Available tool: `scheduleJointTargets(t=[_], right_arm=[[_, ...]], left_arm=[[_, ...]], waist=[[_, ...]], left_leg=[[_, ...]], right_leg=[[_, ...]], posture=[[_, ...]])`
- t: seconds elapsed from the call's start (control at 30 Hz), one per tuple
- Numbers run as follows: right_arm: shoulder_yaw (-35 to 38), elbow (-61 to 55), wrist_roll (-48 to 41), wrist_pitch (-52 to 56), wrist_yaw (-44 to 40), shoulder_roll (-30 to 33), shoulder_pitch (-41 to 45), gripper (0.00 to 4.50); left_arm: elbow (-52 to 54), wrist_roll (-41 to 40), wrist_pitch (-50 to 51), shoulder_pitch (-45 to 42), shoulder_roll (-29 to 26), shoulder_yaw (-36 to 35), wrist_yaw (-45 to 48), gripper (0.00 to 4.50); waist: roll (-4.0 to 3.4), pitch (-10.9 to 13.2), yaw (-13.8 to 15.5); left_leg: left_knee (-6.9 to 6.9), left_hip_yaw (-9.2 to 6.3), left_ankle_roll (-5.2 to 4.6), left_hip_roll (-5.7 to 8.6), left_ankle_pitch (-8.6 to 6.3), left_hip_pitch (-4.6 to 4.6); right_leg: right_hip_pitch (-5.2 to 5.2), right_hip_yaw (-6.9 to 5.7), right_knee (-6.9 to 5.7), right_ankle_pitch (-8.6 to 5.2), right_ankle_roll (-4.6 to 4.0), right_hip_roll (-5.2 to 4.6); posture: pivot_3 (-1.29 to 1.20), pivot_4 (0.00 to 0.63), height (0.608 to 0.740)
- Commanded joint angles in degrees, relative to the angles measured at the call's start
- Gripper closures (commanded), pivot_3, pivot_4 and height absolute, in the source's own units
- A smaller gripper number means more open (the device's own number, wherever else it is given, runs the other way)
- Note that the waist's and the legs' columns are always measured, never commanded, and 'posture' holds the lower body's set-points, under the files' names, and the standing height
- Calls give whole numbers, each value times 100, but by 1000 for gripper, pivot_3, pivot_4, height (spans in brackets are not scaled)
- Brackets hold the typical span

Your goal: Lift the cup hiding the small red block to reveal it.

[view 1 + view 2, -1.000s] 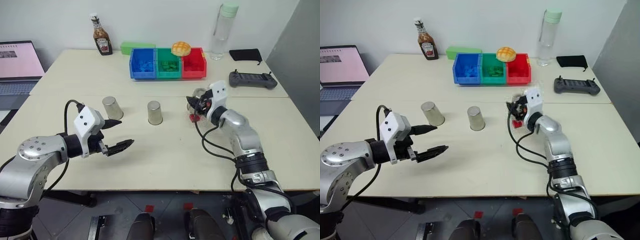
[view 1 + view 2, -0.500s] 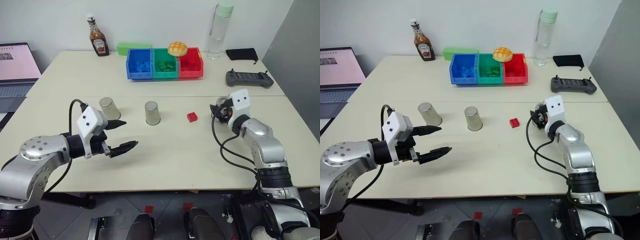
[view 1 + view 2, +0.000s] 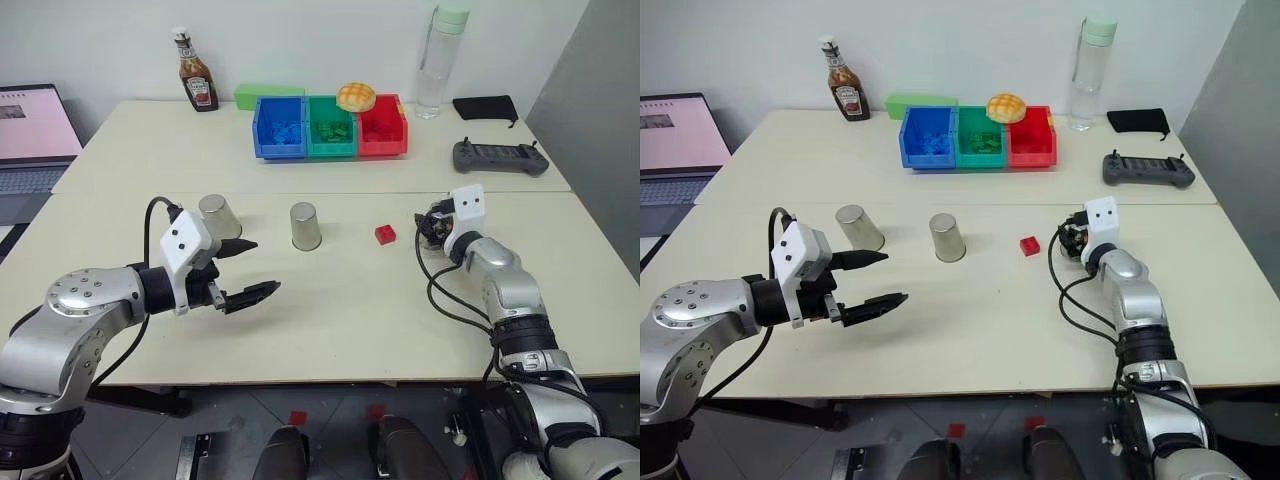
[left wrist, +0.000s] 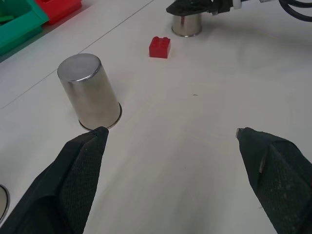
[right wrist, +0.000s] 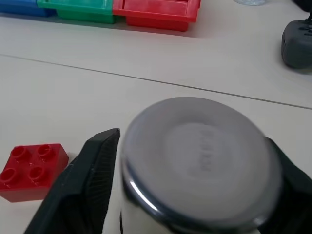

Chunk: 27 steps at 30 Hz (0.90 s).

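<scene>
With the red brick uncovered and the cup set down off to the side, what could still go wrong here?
1. The right gripper straddles the silvery brushed-metal cup, fingers close on both sides; pulling back crooked could drag or tip it.
2. The small red plastic brick lies bare on the cream table near that gripper; a sideways sweep could knock it.
3. The left gripper hangs open near another upturned metal cup; drifting forward could bump it.

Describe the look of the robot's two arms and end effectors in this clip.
Both arms are silver-grey metal with black joint bands. Each wrist carries a white box-shaped module, and a loose black cable loops from it back along the forearm. The left end effector and right end effector each have two black fingers with a textured surface.
</scene>
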<state>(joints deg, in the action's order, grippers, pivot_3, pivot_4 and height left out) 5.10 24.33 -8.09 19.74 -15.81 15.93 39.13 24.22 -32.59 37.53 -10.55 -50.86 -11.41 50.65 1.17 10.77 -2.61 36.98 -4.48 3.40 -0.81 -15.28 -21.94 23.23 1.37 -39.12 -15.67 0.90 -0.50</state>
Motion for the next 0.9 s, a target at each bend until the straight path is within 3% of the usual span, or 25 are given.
scheduleJointTargets(t=[0.03, 0.27, 0.4, 0.7, 0.8, 0.9], right_arm=[[265, -351, -241, 2, 15, -19, 180, 38], [277, -1539, -395, 62, -181, 100, 82, 38], [73, -2866, -473, -80, -751, 426, -248, 38], [20, -5319, -1838, 1545, -1941, 1405, -1979, 38], [158, -5550, -2149, 1961, -2268, 1848, -2749, 38], [329, -5224, -1815, 1557, -2134, 1998, -3034, 38]], left_arm=[[74, -24, 0, 9, -14, -125, -57, 0], [68, -10, -2, 66, 1, -153, -129, 0], [-12, 222, 1, 110, -59, -163, -373, 0], [120, 550, -106, 485, -171, -357, -565, 0], [148, 536, -231, 607, -113, -427, -492, 0], [130, 480, -306, 611, -80, -451, -419, 0]], waist=[[0, 0, 0], [-2, 1, 1], [-2, 1, 22], [-1, 1, 81], [0, 0, 84], [0, 0, 85]], left_leg=[[0, 0, 0, 0, 0, 0], [0, -2, 0, -1, 0, 1], [0, -3, 0, 0, 0, -1], [2, -8, -1, -1, 0, -2], [1, -9, -1, 0, 0, -2], [5, -9, -1, 0, 0, 4]], right_leg=[[0, 1, 0, 0, 0, 0], [0, -1, -2, 0, 0, 0], [0, -2, 0, 0, 0, 0], [-3, -5, 3, -1, 0, -2], [-4, -7, 7, -2, 2, -3], [-11, -7, 6, -3, 3, -2]], posture=[[0, 150, 740], [0, 150, 740], [0, 150, 740], [0, 150, 740], [0, 150, 740], [0, 150, 740]])
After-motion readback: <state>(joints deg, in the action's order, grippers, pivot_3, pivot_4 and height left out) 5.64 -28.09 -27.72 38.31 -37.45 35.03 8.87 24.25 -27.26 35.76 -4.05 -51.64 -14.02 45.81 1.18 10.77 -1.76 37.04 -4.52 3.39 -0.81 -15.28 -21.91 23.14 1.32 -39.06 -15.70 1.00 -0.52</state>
